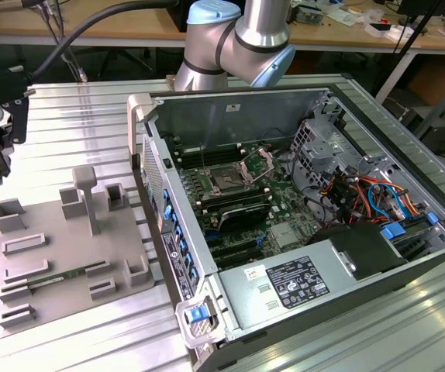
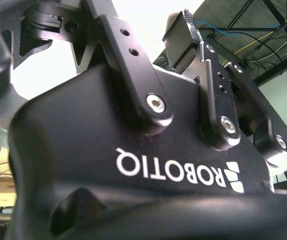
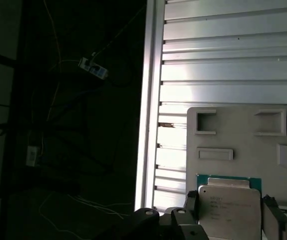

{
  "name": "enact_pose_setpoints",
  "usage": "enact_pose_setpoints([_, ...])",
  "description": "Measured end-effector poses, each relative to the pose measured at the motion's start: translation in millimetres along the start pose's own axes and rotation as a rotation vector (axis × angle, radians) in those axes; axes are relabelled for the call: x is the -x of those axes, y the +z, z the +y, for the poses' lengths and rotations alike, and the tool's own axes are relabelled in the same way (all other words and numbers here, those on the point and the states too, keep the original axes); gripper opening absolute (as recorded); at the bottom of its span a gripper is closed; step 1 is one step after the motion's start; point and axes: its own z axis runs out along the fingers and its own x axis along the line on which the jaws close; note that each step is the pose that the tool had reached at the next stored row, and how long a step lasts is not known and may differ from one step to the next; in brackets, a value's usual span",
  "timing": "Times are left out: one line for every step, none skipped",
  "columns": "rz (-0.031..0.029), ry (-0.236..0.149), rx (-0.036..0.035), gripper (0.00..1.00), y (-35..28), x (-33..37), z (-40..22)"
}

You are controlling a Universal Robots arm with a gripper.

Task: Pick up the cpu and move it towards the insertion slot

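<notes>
The cpu (image 3: 228, 212) is held clasped between the gripper (image 3: 230, 201) fingers over the grey tray (image 3: 243, 135), the insertion slot (image 1: 226, 183) being judged well apart and not yet reached.

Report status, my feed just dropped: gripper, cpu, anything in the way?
Gripper shut on cpu, over grey fixture tray. Insertion slot far off inside open case, frame raised.

Silver arm (image 1: 265, 23), pale-blue joint caps (image 1: 211, 14); black claw (image 2: 116, 30), white lettering (image 2: 173, 172), hex screws (image 2: 155, 103).
</notes>
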Motion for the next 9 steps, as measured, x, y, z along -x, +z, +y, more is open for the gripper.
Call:
enact_pose_setpoints([0.0000,0.000,0.0001,0.55,-0.4,0.0,0.0])
enact_pose_setpoints([-0.0001,0.000,0.0001,0.55,-0.9,0.0,0.1])
enact_pose_setpoints([-0.0001,0.000,0.0001,0.55,-1.5,0.0,0.1])
enact_pose_setpoints([-0.0001,0.000,0.0001,0.55,-1.9,0.0,0.1])
enact_pose_setpoints([-0.0001,0.000,0.0001,0.55,-2.5,0.0,0.1])
enact_pose_setpoints([-0.0001,0.000,0.0000,0.55,-2.9,0.0,0.1])
enact_pose_setpoints([-0.0002,0.000,0.0001,0.55,-3.5,0.0,0.2])
enact_pose_setpoints([-0.0001,0.000,0.0000,0.55,-4.0,0.0,0.2])
enact_pose_setpoints([-0.0001,0.000,0.0001,0.55,-4.8,0.0,0.2])
